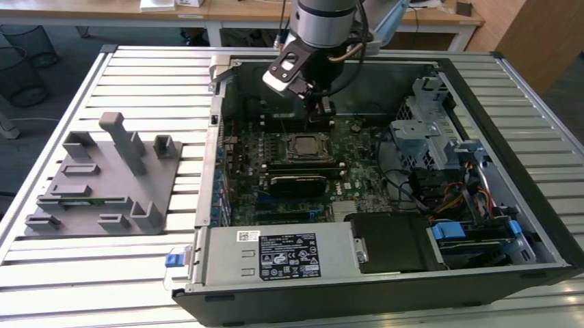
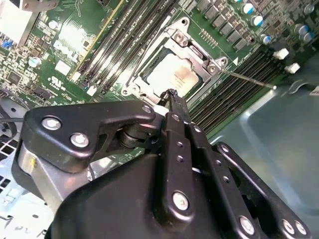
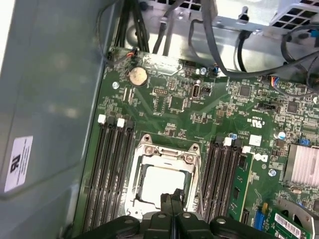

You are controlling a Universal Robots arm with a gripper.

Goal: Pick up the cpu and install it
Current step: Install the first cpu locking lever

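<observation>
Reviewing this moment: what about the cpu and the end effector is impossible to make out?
Whether the end effector touches the cpu: in both wrist views the shut end effector covers the cpu's near edge.
The socket's near side: first wrist view, hidden behind the end effector.
Whether the cpu sits flat: exterior view, too small to tell.

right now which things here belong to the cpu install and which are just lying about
In the job: pale silvery square cpu, lying in the metal-framed motherboard socket; black gripper close by it, jaws shut.
Lying about: grey plastic fixture block on the slatted metal table; round silver coin battery; finned silver heatsink.
</observation>
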